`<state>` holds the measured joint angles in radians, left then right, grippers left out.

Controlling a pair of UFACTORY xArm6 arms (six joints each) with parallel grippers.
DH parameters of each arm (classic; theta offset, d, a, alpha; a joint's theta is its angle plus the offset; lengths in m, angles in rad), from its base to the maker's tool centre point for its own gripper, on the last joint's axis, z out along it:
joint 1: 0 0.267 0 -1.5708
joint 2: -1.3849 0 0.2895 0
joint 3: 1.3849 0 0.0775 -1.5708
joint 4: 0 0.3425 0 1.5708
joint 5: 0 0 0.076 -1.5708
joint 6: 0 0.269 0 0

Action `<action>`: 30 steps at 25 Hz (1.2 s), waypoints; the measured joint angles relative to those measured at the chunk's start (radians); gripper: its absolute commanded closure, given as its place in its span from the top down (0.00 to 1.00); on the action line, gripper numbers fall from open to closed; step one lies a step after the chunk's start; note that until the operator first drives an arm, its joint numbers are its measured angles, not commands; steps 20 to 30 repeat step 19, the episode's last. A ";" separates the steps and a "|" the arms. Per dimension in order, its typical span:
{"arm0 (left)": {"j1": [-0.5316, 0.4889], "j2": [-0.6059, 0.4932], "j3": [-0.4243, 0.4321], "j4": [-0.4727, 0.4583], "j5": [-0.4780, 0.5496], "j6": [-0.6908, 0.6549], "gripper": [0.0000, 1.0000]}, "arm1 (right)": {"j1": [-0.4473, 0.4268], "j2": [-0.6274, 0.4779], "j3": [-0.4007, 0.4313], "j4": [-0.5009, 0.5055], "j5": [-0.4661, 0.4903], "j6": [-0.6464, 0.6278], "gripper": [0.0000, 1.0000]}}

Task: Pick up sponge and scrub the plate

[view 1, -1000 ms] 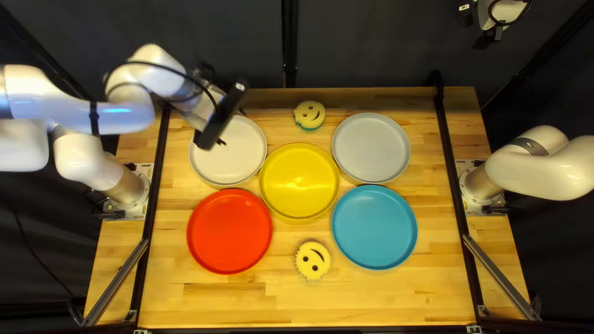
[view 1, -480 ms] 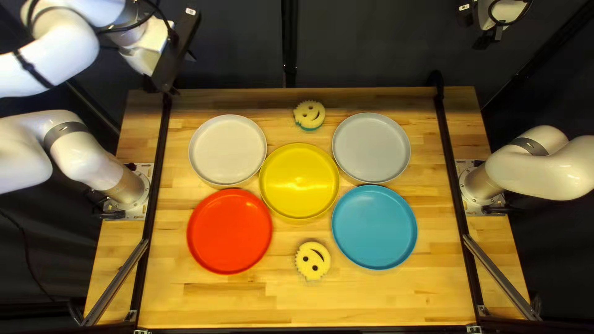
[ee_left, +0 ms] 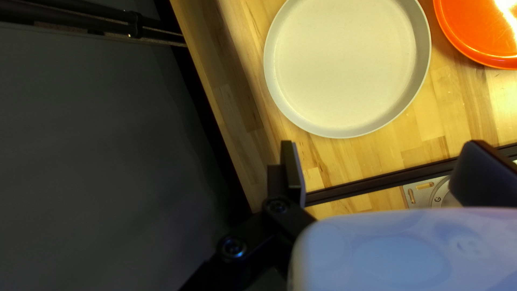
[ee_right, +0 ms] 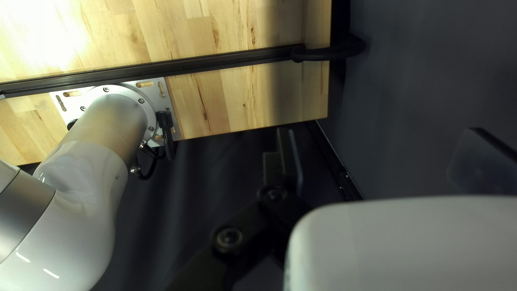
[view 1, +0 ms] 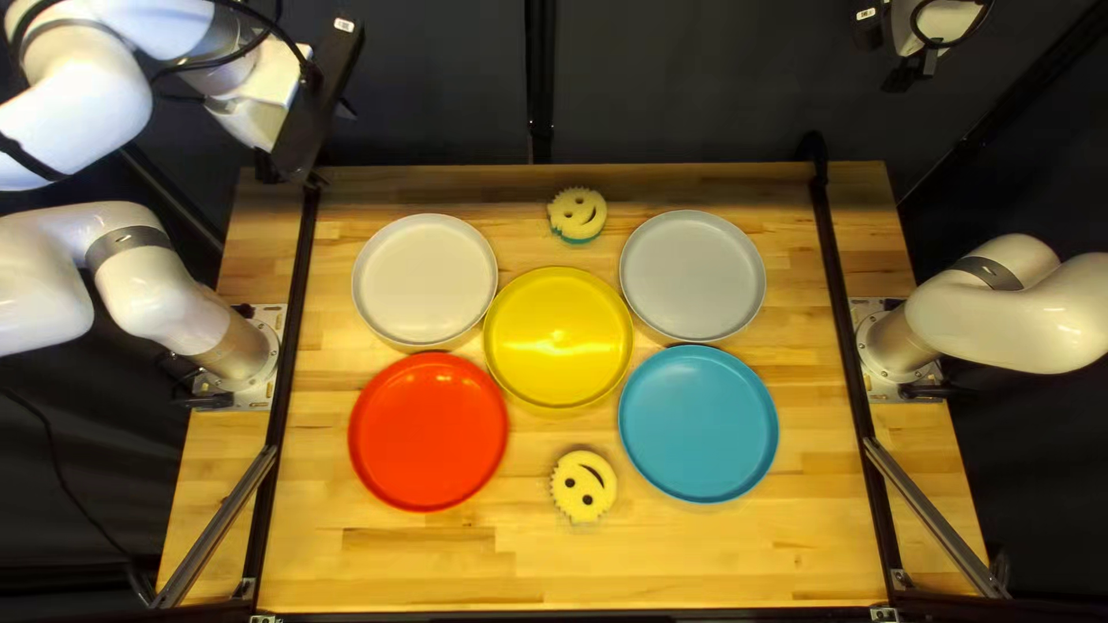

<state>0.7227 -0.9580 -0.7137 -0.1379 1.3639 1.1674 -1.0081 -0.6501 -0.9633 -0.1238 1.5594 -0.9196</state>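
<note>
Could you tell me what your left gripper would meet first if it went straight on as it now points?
Most likely the wooden tabletop between the off-white plate and the black rail, though depth is unclear and my left gripper might catch either.

Left gripper (view 1: 289, 172) stands open; pale plate (ee_left: 344, 64) ahead; orange-red plate (ee_left: 484, 32) beside it.

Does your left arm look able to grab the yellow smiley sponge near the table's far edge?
Probably yes. My left gripper is open and empty, and I see nothing covering the yellow smiley sponge or standing in the way.
</note>
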 measured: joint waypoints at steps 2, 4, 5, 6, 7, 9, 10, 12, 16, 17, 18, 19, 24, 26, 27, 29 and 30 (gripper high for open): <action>0.070 0.003 -0.022 -0.018 0.024 0.061 1.00 | 0.000 0.000 0.000 0.000 0.000 0.000 1.00; 0.138 0.012 -0.045 -0.031 0.045 0.116 1.00 | 0.000 0.000 0.000 0.000 0.000 0.000 1.00; 0.174 0.020 -0.056 -0.037 0.054 0.144 1.00 | 0.000 0.000 0.000 0.000 0.000 0.000 1.00; 0.210 0.032 -0.066 -0.042 0.062 0.172 1.00 | 0.000 0.000 0.000 0.000 0.000 0.000 1.00; 0.249 0.045 -0.077 -0.046 0.070 0.201 1.00 | 0.000 0.000 0.000 0.000 0.000 0.000 1.00; 0.323 0.075 -0.101 -0.048 0.086 0.251 1.00 | 0.000 0.000 0.000 0.000 0.000 0.000 1.00; 0.353 0.088 -0.110 -0.044 0.092 0.268 1.00 | 0.000 0.000 0.000 0.000 0.000 0.000 1.00; 0.392 0.107 -0.120 -0.030 0.097 0.286 1.00 | 0.000 0.000 0.000 0.000 0.000 0.000 1.00; 0.454 0.138 -0.136 0.001 0.097 0.300 1.00 | 0.000 0.000 0.000 0.000 0.000 0.000 1.00; 0.462 0.141 -0.139 0.006 0.098 0.301 1.00 | 0.000 0.000 0.000 0.000 0.000 0.000 1.00; 0.465 0.142 -0.140 0.007 0.098 0.302 1.00 | 0.000 0.000 0.000 0.000 0.000 0.000 1.00; 0.465 0.142 -0.140 0.008 0.098 0.302 1.00 | 0.000 0.000 0.000 0.000 0.000 0.000 1.00; 0.465 0.142 -0.140 0.008 0.098 0.302 1.00 | 0.000 0.000 0.000 0.000 0.000 0.000 1.00; 0.465 0.142 -0.140 0.008 0.098 0.302 1.00 | 0.000 0.000 0.000 0.000 0.000 0.000 1.00; 0.465 0.142 -0.140 0.008 0.098 0.302 1.00 | 0.000 0.000 0.000 0.000 0.000 0.000 1.00; 0.465 0.142 -0.140 0.008 0.098 0.302 1.00 | 0.000 0.000 0.000 0.000 0.000 0.000 1.00; 0.465 0.142 -0.140 0.008 0.098 0.302 1.00 | 0.000 0.000 0.000 0.000 0.000 0.000 1.00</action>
